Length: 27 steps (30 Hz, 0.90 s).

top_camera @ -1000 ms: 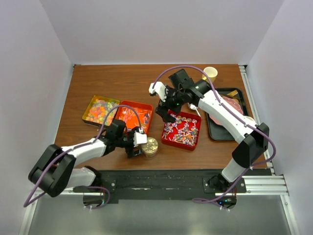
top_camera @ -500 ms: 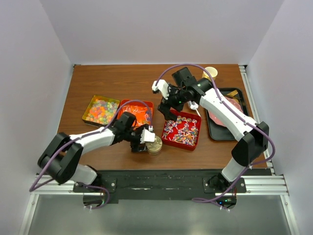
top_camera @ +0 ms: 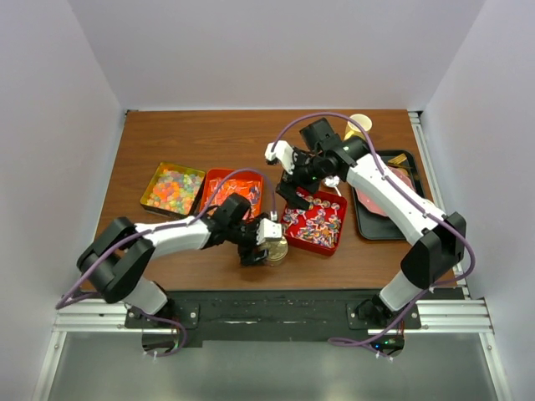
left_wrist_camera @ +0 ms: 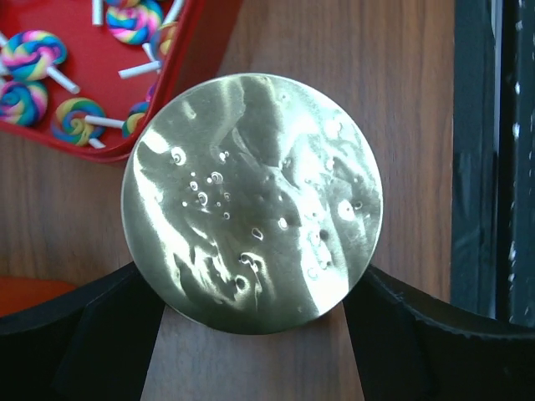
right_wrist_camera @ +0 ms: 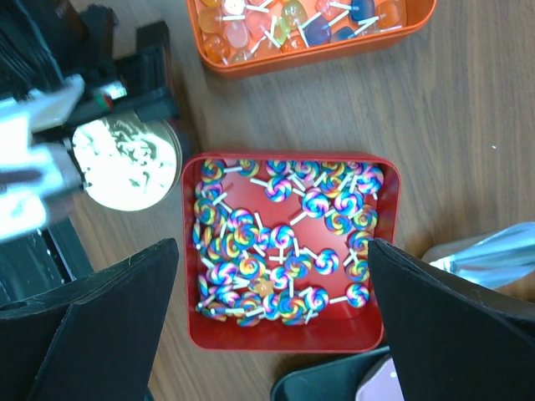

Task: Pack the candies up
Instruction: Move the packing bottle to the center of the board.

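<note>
Swirled lollipop candies (top_camera: pixel 313 219) fill a red tray (top_camera: pixel 337 247); they also show in the right wrist view (right_wrist_camera: pixel 276 238). Wrapped candies (top_camera: pixel 238 194) lie in an orange tray (top_camera: pixel 211 177), and tiny multicoloured sweets (top_camera: pixel 171 189) in a yellow tray (top_camera: pixel 145 197). My left gripper (top_camera: pixel 267 242) is shut on a jar with a round gold lid (left_wrist_camera: pixel 251 200) on the table, just left of the red tray's near corner. My right gripper (top_camera: pixel 294 185) hangs open and empty above the red tray's far left part; in its own view (right_wrist_camera: pixel 276 334) its fingers straddle the tray.
A black tray (top_camera: pixel 368 230) with a pink plate (top_camera: pixel 393 180) stands at the right, a yellow cup (top_camera: pixel 359 125) behind it. A shiny silver thing (right_wrist_camera: pixel 493 251) lies beside the red tray. The table's front edge is close in front of the jar.
My left gripper has slid the gold-lidded jar to the right along the table, up to the red tray. My right gripper has shifted slightly right and stays open.
</note>
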Available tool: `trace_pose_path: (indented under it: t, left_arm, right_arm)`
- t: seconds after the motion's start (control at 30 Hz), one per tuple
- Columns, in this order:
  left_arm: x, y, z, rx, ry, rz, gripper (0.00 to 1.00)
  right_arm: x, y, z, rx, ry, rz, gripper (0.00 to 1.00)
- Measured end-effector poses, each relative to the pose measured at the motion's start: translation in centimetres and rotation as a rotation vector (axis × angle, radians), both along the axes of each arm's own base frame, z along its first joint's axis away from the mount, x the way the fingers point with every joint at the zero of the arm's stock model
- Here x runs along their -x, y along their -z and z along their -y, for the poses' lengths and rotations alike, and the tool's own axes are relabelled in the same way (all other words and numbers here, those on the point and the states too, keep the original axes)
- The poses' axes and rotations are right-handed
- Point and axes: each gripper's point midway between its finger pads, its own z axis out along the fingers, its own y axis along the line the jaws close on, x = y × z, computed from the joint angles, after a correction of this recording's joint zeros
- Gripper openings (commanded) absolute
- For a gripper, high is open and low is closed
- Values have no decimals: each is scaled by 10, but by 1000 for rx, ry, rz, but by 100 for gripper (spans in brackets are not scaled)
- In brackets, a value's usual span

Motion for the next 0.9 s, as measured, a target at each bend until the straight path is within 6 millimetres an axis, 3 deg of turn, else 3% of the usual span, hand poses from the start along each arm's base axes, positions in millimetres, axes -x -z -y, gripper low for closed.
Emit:
trace_pose_path:
  t: [0.27,0.3,0.47,0.6,0.67,0.83,0.9]
  left_arm:
    - [20,2,8,85,-279,-13,92]
    - [23,6,5,92,-317,-23,100]
    - [31,14,-20,201,-465,43,100]
    - [26,14,-28,252,-531,73,100]
    - [24,14,-25,273,-538,72,100]
    - [12,16,-8,345,-532,102,100]
    - [6,17,3,383,-516,123,98]
  right_arm:
    - [-3,-5,17,12,-11,17,99]
    - [-3,-3,19,19,-12,11,99]
    - [-3,9,20,38,-11,-26,99]
    - [0,14,17,33,-38,-48,99]
    - [6,19,15,19,-83,-48,99]
    - [43,56,31,46,-188,-108,99]
    - [47,60,32,54,-211,-118,99]
